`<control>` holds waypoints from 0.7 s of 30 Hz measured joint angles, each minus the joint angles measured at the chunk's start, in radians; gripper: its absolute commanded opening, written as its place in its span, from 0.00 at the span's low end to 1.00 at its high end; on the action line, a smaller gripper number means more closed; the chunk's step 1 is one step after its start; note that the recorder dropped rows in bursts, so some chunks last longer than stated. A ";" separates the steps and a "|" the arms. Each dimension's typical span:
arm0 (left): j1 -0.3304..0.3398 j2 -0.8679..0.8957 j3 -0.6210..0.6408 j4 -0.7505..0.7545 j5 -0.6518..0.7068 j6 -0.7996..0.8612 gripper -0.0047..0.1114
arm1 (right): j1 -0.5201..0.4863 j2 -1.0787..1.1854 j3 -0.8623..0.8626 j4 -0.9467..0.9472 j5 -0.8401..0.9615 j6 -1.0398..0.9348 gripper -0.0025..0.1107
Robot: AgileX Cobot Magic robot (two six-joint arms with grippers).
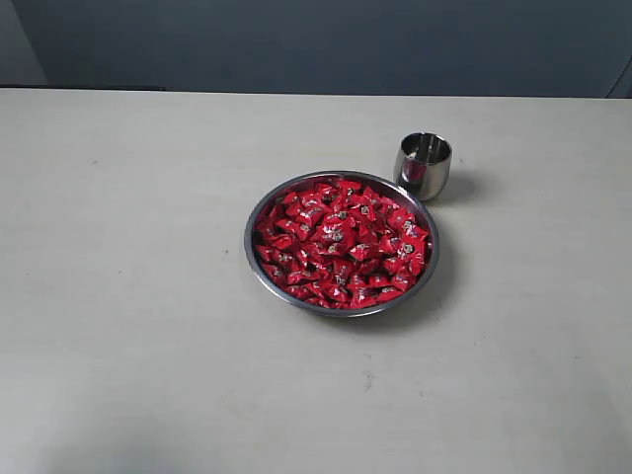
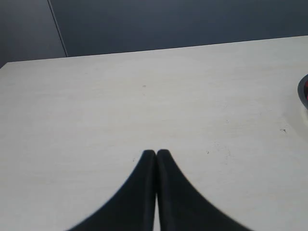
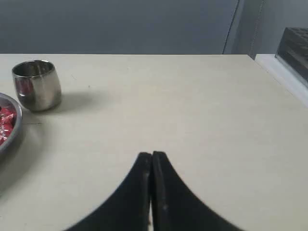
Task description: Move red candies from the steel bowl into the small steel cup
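A wide steel bowl (image 1: 259, 212) sits mid-table, heaped with red candies (image 1: 341, 242) in shiny wrappers. Just behind its right side stands the small steel cup (image 1: 424, 165), upright; nothing red shows inside it. Neither arm appears in the exterior view. My left gripper (image 2: 155, 153) is shut over bare table, with only a sliver of the steel bowl (image 2: 303, 91) at that view's edge. My right gripper (image 3: 152, 155) is shut too, holding nothing, well apart from the small steel cup (image 3: 37, 85), the steel bowl (image 3: 14, 130) and a few red candies (image 3: 6, 122).
The pale table (image 1: 138, 296) runs wide on all sides of the bowl. A dark wall (image 1: 316, 44) stands behind its far edge. In the right wrist view the table edge (image 3: 281, 74) shows, with a dark rack (image 3: 296, 45) beyond it.
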 measured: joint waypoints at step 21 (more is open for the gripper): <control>0.000 0.000 0.000 0.000 0.000 0.000 0.04 | 0.000 0.000 0.002 0.507 -0.286 0.000 0.02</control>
